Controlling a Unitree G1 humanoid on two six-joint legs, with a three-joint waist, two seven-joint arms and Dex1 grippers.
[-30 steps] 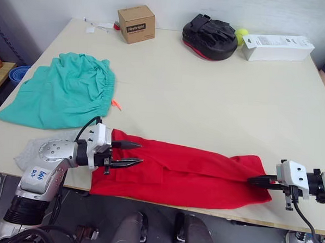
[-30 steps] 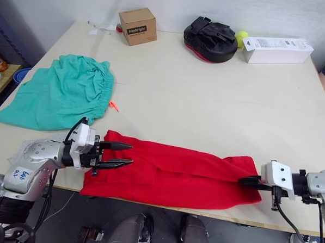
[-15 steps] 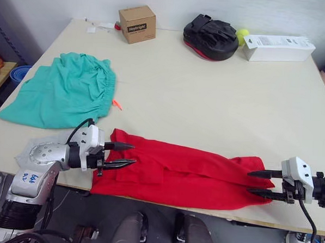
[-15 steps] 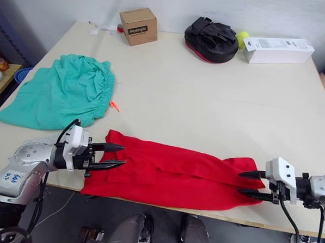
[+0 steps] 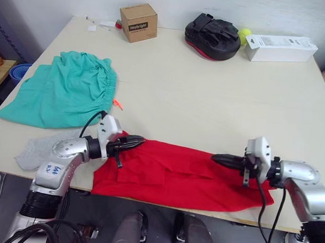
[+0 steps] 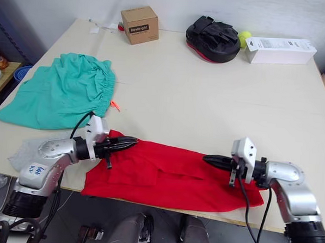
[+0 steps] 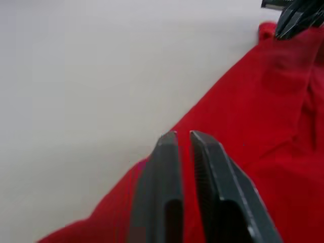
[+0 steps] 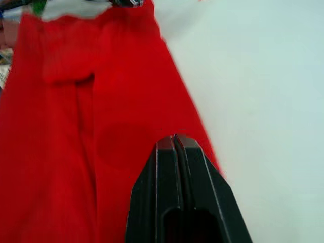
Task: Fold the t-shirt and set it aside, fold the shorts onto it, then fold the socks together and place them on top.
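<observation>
I have the t-shirt lying along the near edge of the table as a long red band, already folded lengthwise, with its near hem close to the table edge; the shorts lie spread flat well apart at the far left; 1 grey sock shape, the socks, rests just beside my left arm.

Left gripper: fingers brought nearly together, a thin slit between them in the left wrist view, tips at the shirt's far left corner; I judge a pinch on the edge, but cloth between the fingers is not plainly visible. Right gripper: fingers pressed flush together at the shirt's far edge toward the right end; whether they trap any fabric I cannot tell.

Handling assessment: cotton, light, limp; it will sag and drape between 2 holds and crease wherever it is dropped; not fragile; not slippery on this surface, so dragging may bunch the layers. I recommend taking it by the stacked layers at the 2 ends of the far edge, catching every ply, since a single ply will peel the fold open; lift both ends level.

Other items noted at the far side: cardboard box, black pad, white carton.
</observation>
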